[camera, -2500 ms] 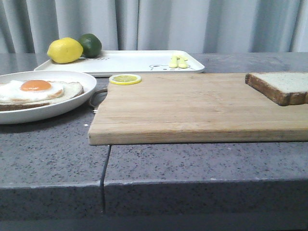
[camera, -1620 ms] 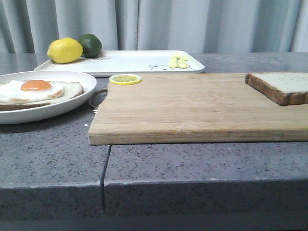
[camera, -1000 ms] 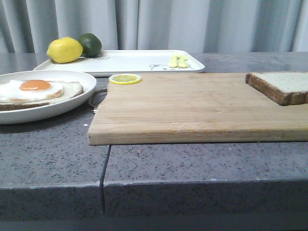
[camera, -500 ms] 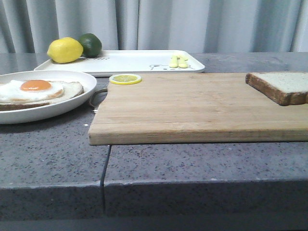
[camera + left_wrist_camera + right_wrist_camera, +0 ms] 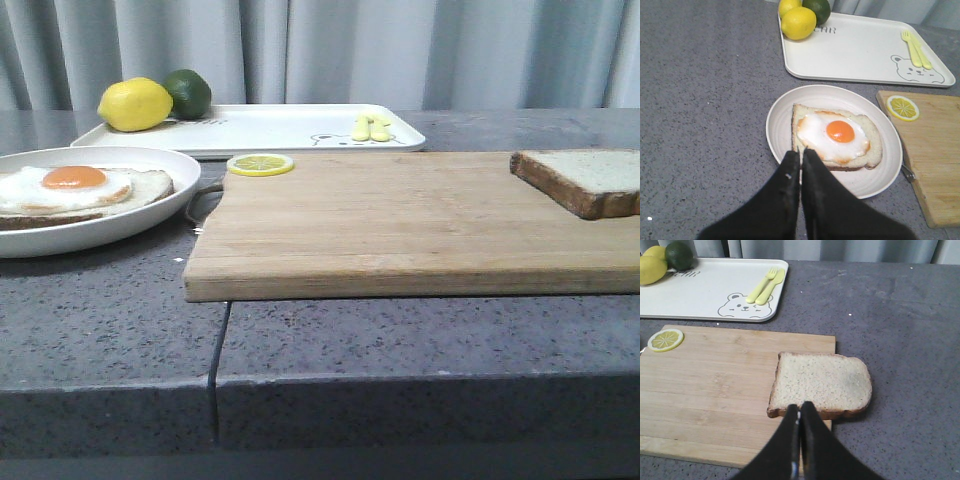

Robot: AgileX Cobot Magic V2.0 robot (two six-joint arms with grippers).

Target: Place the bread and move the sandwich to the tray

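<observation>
Looking on, nothing seems done: bare bread (image 5: 820, 384) on the cutting board (image 5: 400, 220), egg-topped sandwich (image 5: 836, 136) left of it, tray (image 5: 270, 128) behind, left gripper (image 5: 800, 153) and right gripper (image 5: 799, 409) pinched closed, empty.

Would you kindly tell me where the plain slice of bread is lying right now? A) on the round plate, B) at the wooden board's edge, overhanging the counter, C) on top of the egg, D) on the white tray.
B: the bread sits at the edge of the wooden board, partly overhanging onto the grey counter.

Closed left hand (image 5: 800, 152) above round plate (image 5: 785, 107), egg-topped sandwich (image 5: 837, 136), tray (image 5: 855, 52) beyond
</observation>
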